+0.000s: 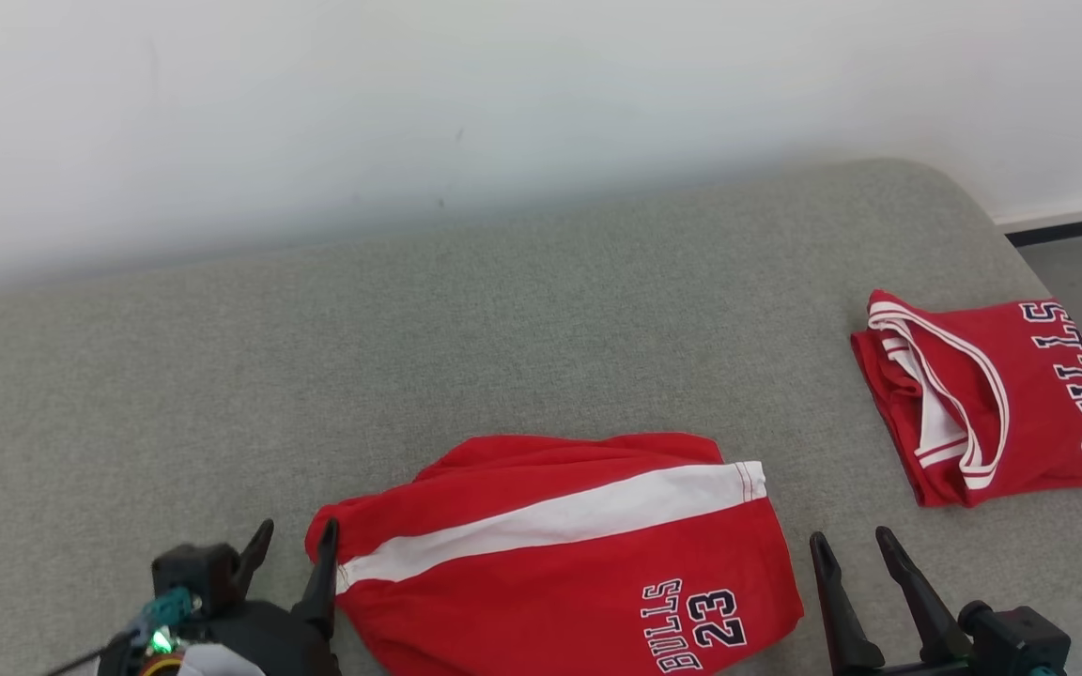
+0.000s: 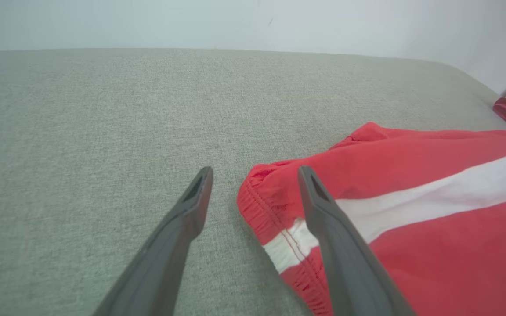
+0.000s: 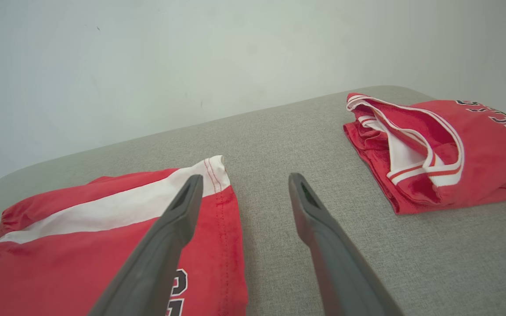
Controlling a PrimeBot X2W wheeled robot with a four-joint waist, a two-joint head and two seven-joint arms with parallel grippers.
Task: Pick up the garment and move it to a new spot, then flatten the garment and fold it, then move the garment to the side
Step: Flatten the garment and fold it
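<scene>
Left fingers [image 2: 193, 206] and right fingers [image 3: 180, 210] gape empty beside shorts [image 1: 560, 563].

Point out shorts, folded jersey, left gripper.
shorts [image 1: 550, 601], head view, red panel under the white stripe.
folded jersey [image 1: 1043, 404], head view, red front beside the lettering.
left gripper [image 1: 298, 526], head view, midway between its fingertips.

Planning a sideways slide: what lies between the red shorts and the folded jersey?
Only bare grey cushion, in the head view, between shorts and jersey; the open right gripper sits at its near edge.

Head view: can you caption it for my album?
Red shorts and a folded red jersey lying apart on a grey cushion.
</scene>
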